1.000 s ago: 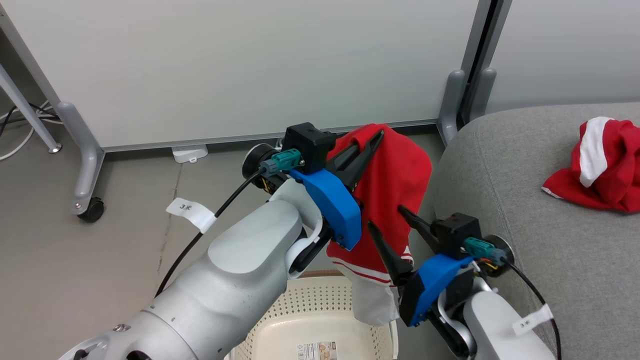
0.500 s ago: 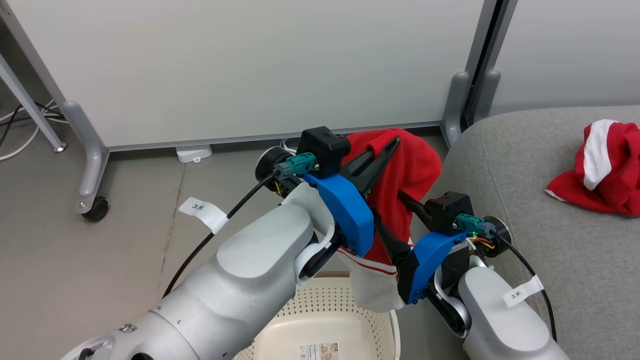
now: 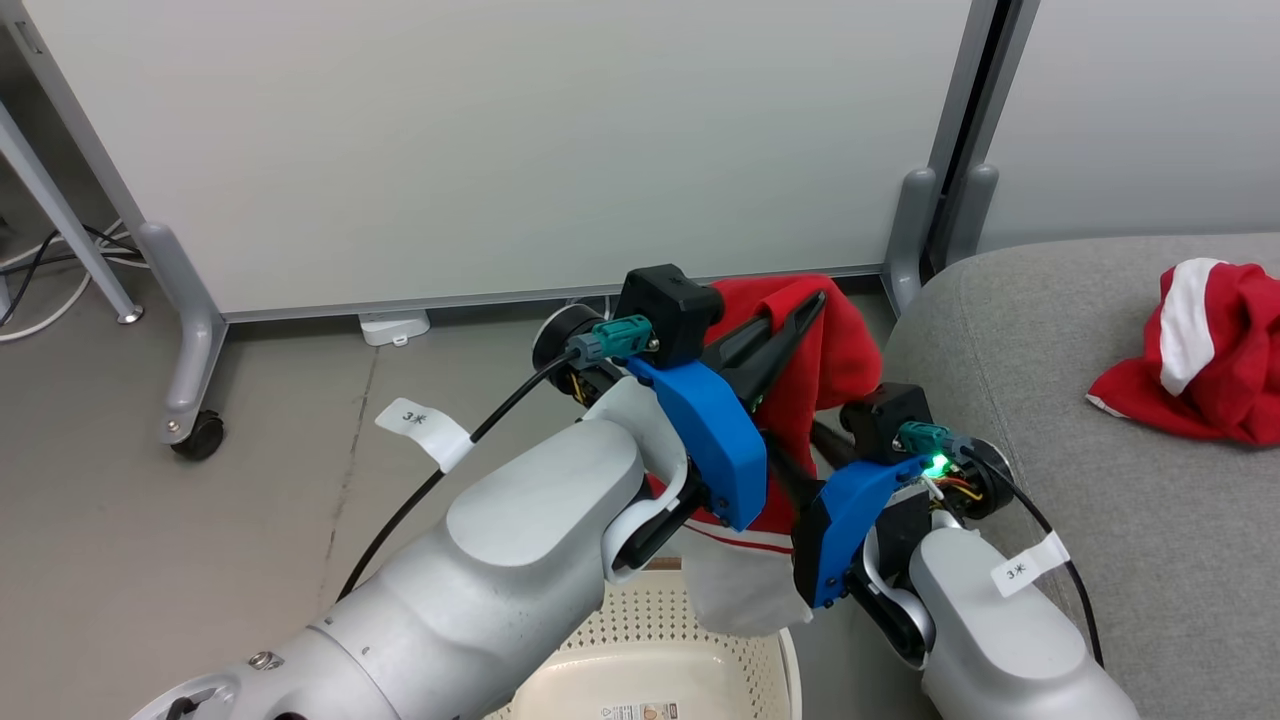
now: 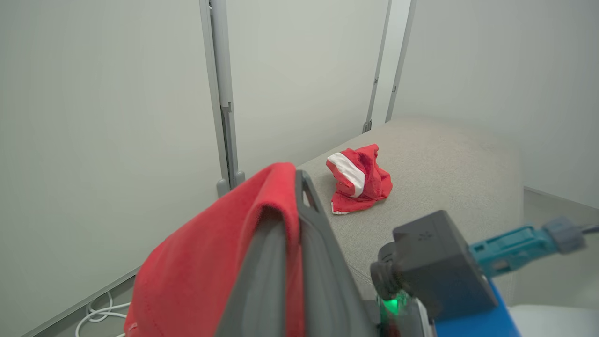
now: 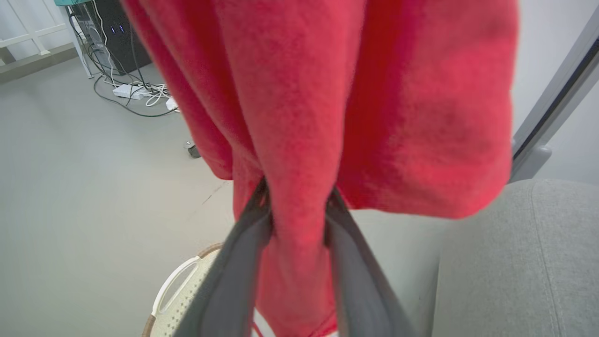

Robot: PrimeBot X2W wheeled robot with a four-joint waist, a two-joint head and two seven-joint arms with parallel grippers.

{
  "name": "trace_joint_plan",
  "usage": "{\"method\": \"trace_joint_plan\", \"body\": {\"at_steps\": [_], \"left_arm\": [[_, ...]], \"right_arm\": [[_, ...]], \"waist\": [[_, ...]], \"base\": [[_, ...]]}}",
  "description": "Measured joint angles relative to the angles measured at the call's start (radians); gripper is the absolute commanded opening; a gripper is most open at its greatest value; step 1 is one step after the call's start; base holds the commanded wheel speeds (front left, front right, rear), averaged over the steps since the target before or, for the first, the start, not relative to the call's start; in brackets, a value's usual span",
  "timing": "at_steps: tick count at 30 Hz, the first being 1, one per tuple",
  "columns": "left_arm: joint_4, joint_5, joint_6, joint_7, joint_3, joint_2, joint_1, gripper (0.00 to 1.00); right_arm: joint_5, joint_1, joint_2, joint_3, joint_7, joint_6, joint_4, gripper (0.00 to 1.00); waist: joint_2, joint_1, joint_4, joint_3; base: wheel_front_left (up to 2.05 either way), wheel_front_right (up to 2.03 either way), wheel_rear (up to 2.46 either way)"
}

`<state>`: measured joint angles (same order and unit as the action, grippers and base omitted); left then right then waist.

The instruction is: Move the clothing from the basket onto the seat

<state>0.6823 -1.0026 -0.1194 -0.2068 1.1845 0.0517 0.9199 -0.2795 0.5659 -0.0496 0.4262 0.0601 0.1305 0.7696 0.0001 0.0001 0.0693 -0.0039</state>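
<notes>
My left gripper [image 3: 815, 300] is shut on the top fold of a red garment [image 3: 835, 350], which hangs above the cream basket [image 3: 640, 650]. Its white-striped hem dangles at the basket's rim. In the right wrist view, my right gripper [image 5: 297, 206] pinches a bunched fold of this same garment [image 5: 355, 93] between its dark fingers [image 5: 248, 243], lower down than the left grip. A second red garment with a white band [image 3: 1195, 360] lies crumpled on the grey seat [image 3: 1100, 520] to the right. The left wrist view shows that garment [image 4: 360, 178] on the seat [image 4: 444, 159].
White partition panels on grey wheeled feet [image 3: 190, 400] stand close behind the basket and the seat. Cables and a power strip [image 5: 131, 91] lie on the grey floor to the left. The seat's rounded edge sits right beside my right arm.
My right gripper has moved in to the hanging garment and closed its open jaws on a fold. The left gripper still holds the garment's top. The head camera has shifted slightly.
</notes>
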Motion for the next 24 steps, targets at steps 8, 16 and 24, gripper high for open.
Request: {"method": "trace_joint_plan", "body": {"at_steps": [8, 16, 24], "left_arm": [[0.007, -0.001, 0.008, -0.001, 0.002, 0.000, 0.000, 0.00], [0.021, -0.001, 0.014, -0.007, 0.001, 0.007, 0.000, 0.00], [0.027, 0.004, 0.017, -0.020, 0.001, 0.017, 0.000, 1.00]], "right_arm": [[-0.033, 0.011, 0.000, 0.028, 0.015, 0.000, 0.030, 0.00], [-0.057, 0.017, 0.000, 0.051, 0.030, 0.000, 0.046, 0.00], [-0.065, 0.024, 0.000, 0.060, 0.047, 0.000, 0.051, 0.00]], "waist": [[0.0000, -0.0001, -0.006, -0.001], [0.0000, 0.0000, -0.013, 0.001], [0.0000, -0.0001, -0.018, 0.002]], "base": [[0.00, 0.00, 0.00], [0.00, 0.00, 0.00], [0.00, 0.00, 0.00]]}}
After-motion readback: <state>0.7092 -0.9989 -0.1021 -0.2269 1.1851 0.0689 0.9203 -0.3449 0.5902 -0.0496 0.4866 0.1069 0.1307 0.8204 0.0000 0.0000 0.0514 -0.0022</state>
